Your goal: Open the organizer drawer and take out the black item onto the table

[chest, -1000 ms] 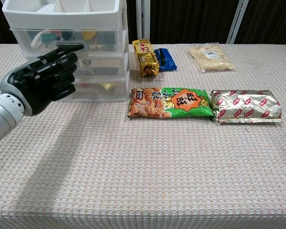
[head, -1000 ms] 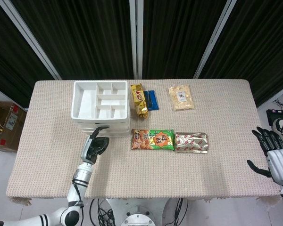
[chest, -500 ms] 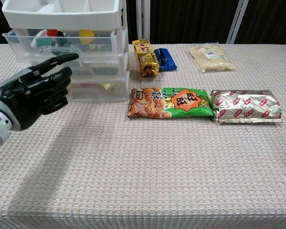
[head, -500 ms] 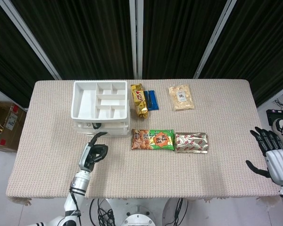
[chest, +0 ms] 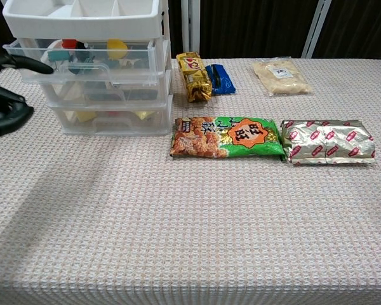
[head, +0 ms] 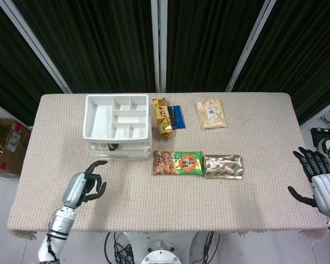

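Table [head: 264,132]: woven beige cloth, carrying everything. White organizer [head: 117,124] near the far left corner, open tray on top, three clear drawers below. Top drawer [chest: 89,58] pulled out a little toward the near edge, small coloured bits inside; black item not clearly told apart in either view, only a dark shape glimpsed at the drawer front from the head view.

Left hand [head: 82,187] near the near edge, left of the organizer and apart from it: fingers loosely curled and apart, holding nothing, touching nothing. Only dark fingertips [chest: 13,63] at the left border of the chest view. Right hand [head: 319,179] off the right edge of the table, fingers spread, empty.

Against half a second ago: left hand drawn back leftward and toward the near edge, away from the drawer front; drawer unchanged, partly open. Right hand unmoved.

Green-and-orange snack bag [chest: 227,136] mid-table, silver packet [chest: 327,141] just beside it on the right. Pale packet [head: 211,114], yellow packet [head: 162,116] and blue packet [head: 177,116] toward the far edge.
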`<state>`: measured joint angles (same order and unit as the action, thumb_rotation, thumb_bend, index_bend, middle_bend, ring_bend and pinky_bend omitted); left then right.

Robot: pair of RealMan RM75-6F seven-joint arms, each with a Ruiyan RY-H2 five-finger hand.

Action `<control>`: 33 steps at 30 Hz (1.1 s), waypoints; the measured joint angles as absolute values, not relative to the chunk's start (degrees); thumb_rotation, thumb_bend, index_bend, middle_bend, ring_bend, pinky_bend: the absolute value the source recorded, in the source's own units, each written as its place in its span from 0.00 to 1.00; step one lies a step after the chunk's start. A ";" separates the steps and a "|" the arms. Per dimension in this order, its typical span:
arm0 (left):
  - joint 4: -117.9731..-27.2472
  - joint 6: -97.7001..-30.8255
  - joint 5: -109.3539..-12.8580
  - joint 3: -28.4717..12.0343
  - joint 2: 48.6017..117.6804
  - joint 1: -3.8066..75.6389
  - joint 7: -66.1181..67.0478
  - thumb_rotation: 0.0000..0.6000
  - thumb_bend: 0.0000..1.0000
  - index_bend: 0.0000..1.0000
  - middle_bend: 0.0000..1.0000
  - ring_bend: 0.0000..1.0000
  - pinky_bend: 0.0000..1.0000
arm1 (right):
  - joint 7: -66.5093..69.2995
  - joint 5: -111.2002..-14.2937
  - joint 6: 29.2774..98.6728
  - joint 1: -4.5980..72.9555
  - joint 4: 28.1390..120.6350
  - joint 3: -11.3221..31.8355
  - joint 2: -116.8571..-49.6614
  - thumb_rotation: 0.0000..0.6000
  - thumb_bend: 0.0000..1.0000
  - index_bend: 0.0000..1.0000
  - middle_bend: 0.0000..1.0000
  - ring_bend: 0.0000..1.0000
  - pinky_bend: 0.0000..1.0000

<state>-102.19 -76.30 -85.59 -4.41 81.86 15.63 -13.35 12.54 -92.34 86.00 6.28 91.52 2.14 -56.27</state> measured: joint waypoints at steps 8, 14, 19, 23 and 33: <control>-105.36 -73.28 -82.45 -9.16 75.02 19.72 -2.07 1.00 0.42 0.20 0.77 0.89 1.00 | 13.04 -92.73 87.76 5.75 91.20 2.36 -55.54 1.00 0.17 0.00 0.00 0.00 0.00; -104.67 -68.44 -77.78 -10.66 74.70 22.78 -0.32 1.00 0.42 0.20 0.78 0.89 1.00 | 13.44 -92.68 88.40 5.21 91.05 2.29 -55.27 1.00 0.17 0.00 0.00 0.00 0.00; -104.15 -66.14 -75.89 -10.46 74.13 24.14 2.07 1.00 0.42 0.21 0.79 0.89 1.00 | 13.94 -92.53 87.78 5.26 90.48 2.03 -55.80 1.00 0.17 0.00 0.00 0.00 0.00; -105.41 -64.27 -74.78 -9.92 72.47 24.99 3.55 1.00 0.42 0.26 0.79 0.89 1.00 | 14.18 -92.38 87.63 5.26 90.19 2.01 -56.05 1.00 0.17 0.00 0.00 0.00 0.00; -109.74 -64.68 -78.09 -7.01 68.90 24.26 2.55 1.00 0.41 0.35 0.80 0.89 1.00 | 13.92 -92.38 87.52 5.29 90.42 2.02 -56.05 1.00 0.17 0.00 0.00 0.00 0.00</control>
